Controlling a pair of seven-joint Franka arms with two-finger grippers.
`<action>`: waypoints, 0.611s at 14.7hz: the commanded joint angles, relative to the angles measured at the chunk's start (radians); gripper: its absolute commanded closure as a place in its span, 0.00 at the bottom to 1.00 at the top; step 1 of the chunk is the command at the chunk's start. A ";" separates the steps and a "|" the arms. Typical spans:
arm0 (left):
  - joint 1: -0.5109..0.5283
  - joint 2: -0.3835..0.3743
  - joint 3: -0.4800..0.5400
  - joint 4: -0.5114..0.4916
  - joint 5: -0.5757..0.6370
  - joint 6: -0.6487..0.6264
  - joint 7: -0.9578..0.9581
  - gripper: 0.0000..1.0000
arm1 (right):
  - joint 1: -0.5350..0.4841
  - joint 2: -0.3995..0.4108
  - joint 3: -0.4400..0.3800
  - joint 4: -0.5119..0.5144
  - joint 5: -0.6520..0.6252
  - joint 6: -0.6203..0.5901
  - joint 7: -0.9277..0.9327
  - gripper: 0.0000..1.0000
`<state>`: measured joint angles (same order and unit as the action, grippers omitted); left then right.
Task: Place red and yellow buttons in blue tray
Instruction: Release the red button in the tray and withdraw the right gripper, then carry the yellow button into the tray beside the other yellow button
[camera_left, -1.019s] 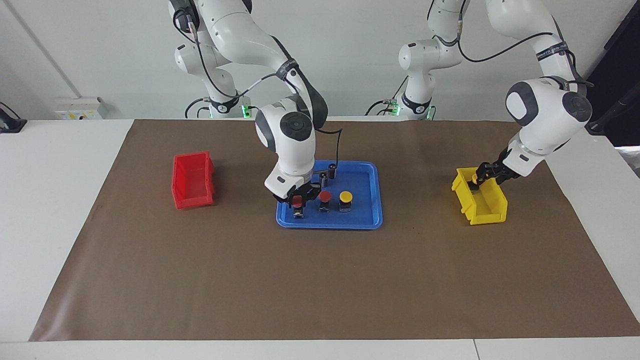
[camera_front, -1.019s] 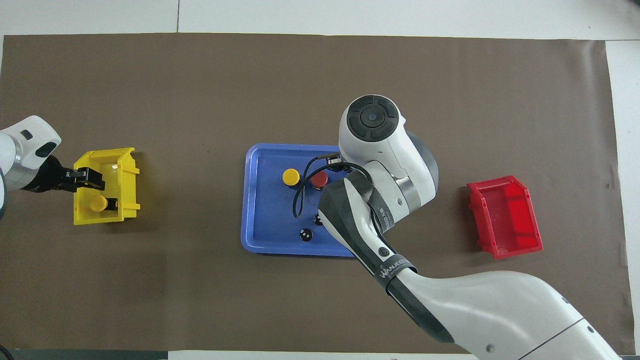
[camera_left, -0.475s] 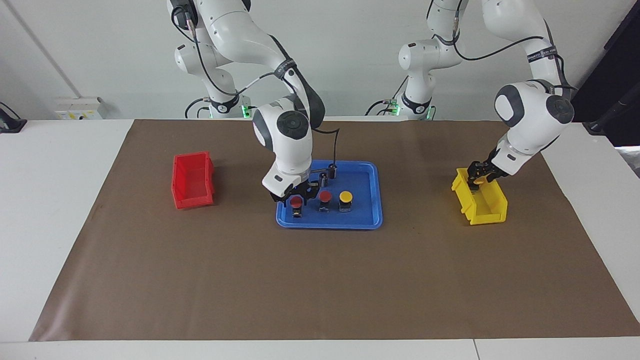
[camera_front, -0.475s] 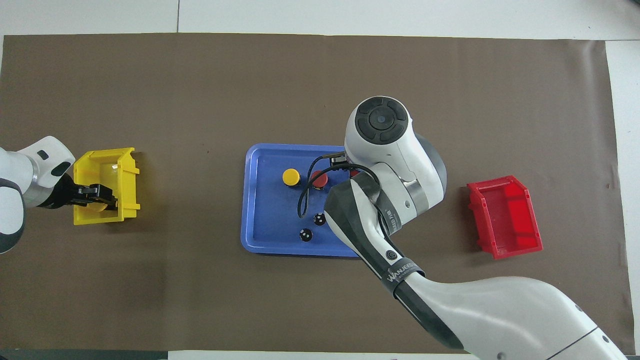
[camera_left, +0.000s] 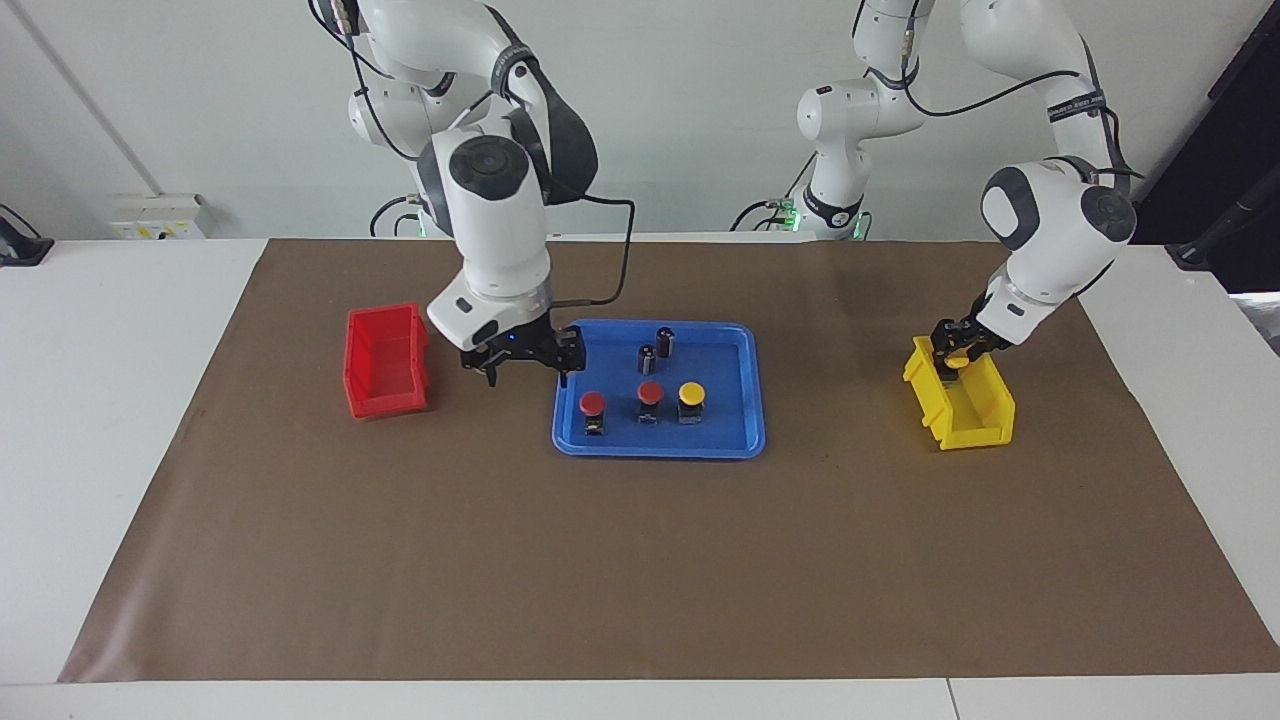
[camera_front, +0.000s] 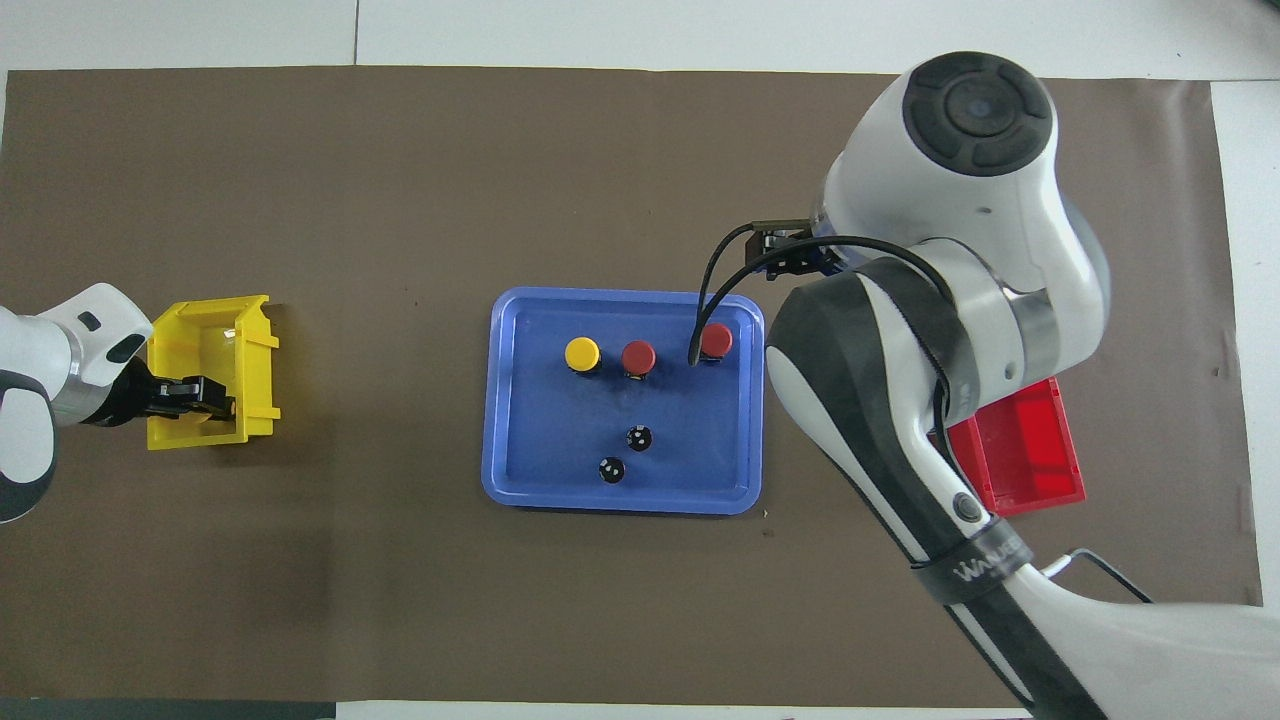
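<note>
A white desk against a plain white wall carries a wide brown paper mat. Clock directions here follow the overhead view, with twelve pointing away from the robots.

The flat rectangular blue plastic tray, with rounded corners and a low rim, lies at the mat's middle. A small red plastic bin sits at its three o'clock and a small yellow plastic bin at its nine o'clock, both well apart from it.

Three push buttons on small black bases stand upright in a row in the tray's twelve o'clock half. They are a yellow-capped button, a middle red-capped button and an end red-capped button at the three o'clock end. Two dark capless cylinders stand toward the tray's six o'clock side.

The right claw hangs over the mat between the red bin and the tray, spread wide and empty. A second ago it was down around the end red-capped button, which now stands free.

The left claw is down inside the yellow bin, over a fourth yellow-capped button. A second ago that cap showed beside the claw from overhead; now the claw covers it. Whether the claw grips it, I cannot tell.
</note>
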<state>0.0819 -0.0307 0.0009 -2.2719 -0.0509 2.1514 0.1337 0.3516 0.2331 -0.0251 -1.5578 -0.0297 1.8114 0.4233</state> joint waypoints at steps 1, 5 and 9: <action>0.004 -0.034 -0.002 -0.043 0.014 0.047 -0.037 0.50 | -0.100 -0.053 0.013 0.050 0.004 -0.119 -0.017 0.00; 0.016 -0.015 -0.002 -0.019 0.017 0.064 -0.045 0.98 | -0.212 -0.129 0.013 0.059 0.002 -0.216 -0.133 0.00; -0.002 -0.017 -0.010 0.228 0.017 -0.233 -0.086 0.98 | -0.296 -0.181 0.005 0.081 0.007 -0.288 -0.300 0.00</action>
<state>0.0852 -0.0324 -0.0001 -2.1921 -0.0510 2.1008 0.0910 0.0850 0.0772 -0.0263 -1.4917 -0.0284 1.5639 0.1921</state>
